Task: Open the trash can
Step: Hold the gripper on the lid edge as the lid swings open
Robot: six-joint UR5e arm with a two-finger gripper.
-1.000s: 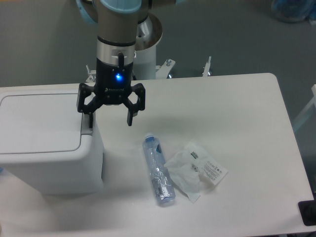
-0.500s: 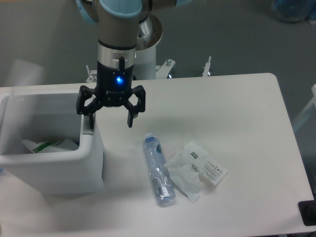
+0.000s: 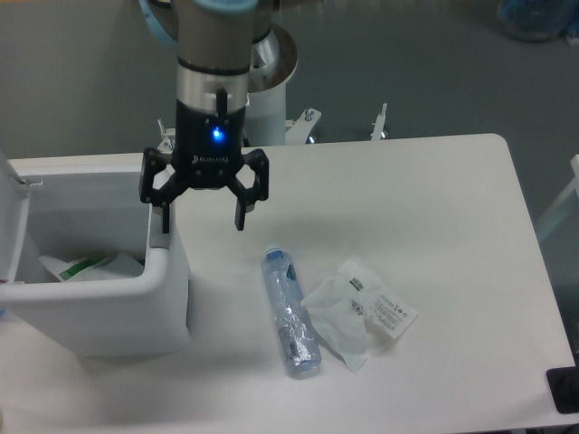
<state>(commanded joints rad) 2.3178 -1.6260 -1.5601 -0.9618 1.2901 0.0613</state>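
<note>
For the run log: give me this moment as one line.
task: open trash can | trash can: lid up, trash inside | gripper: open, empty, above push tab edge | plastic bottle, wrapper: on table

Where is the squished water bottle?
The bottle lies flat on the white table, low in the middle, between the open trash can on its left and a crumpled plastic wrapper.

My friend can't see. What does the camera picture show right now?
A big white plastic trash can stands open on the left of a white table, lid up, rubbish inside. A black two-finger gripper hangs open above its right edge. Nearby lie a clear plastic bottle and a crumpled white wrapper.
</note>
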